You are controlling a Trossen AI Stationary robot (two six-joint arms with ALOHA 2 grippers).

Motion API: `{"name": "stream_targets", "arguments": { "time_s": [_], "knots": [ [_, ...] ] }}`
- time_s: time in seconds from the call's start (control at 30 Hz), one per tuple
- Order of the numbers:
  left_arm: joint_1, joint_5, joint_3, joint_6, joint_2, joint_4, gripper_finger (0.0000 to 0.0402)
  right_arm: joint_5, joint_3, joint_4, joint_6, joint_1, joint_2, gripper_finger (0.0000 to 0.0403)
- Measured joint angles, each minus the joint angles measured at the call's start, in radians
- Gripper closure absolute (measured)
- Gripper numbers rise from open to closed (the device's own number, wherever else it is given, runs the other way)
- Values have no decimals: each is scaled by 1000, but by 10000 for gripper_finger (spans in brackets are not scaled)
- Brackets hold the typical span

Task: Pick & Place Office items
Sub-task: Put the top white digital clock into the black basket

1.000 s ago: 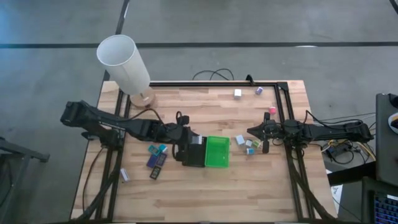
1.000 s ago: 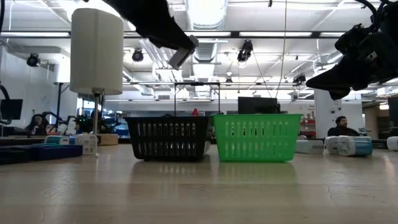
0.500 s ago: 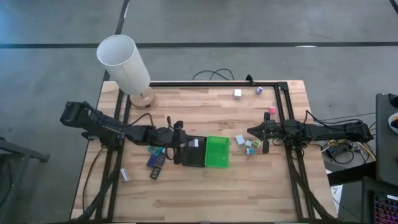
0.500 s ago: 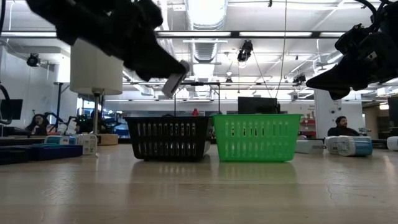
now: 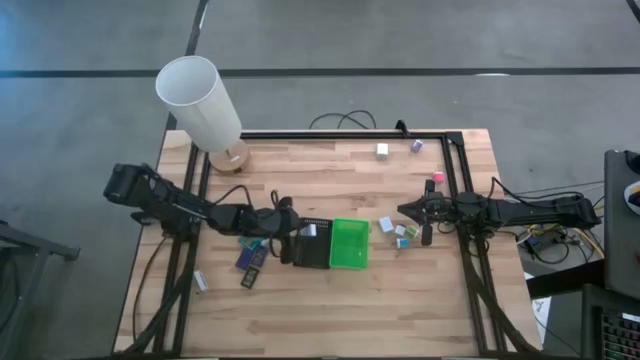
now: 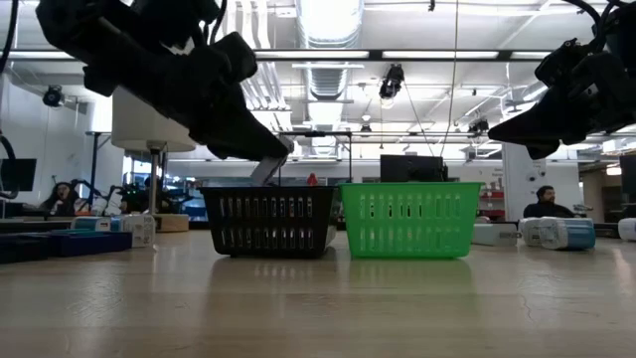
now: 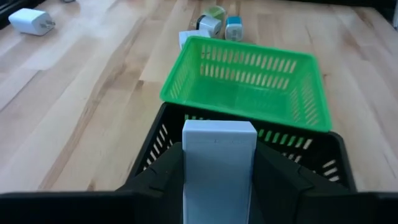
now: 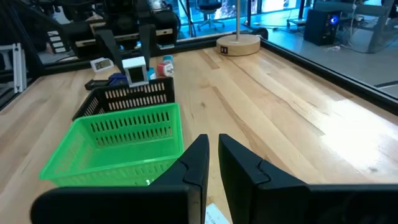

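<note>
The left gripper [image 7: 219, 180] held a small pale block [image 7: 219, 163] tight between its two dark fingers [image 7: 163, 174], one finger on each long side. The block hung just over the near edge of the black basket [image 7: 323, 158], not yet inside it. It looked hard and light, like a little plastic box, with smooth flat sides that could slip, so the two wide flat sides seemed the best place to pinch it. It did not look easy to break.

The green basket [image 7: 249, 74] stood touching the black basket, on the side away from the left gripper. Past the green basket lay more small blocks [image 7: 217, 26], white and teal, sitting close together on the wooden table [image 7: 81, 112]. They also looked light and stiff, and easy to pick up by their flat sides. On the other side of the black basket, near the left arm, lay some flat dark-blue pieces [image 5: 250, 265]. Those were thin and low, so they would likely be harder to get fingers under.

The right gripper [image 8: 211, 163] waited beyond the green basket, above the small blocks, with its fingers pressed shut and nothing between them.

The bottom of the pale block was cut off in the left wrist view. The floor of the black basket was hidden behind the block and the fingers, so I could not tell what was in it.
</note>
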Motion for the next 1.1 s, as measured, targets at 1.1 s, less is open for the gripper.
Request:
{"name": "stream_targets", "arguments": {
  "time_s": [1.1],
  "knots": [
    [116, 117, 108, 32, 44, -191, 252, 1, 0, 0, -4, 0, 30, 367]
  ]
}}
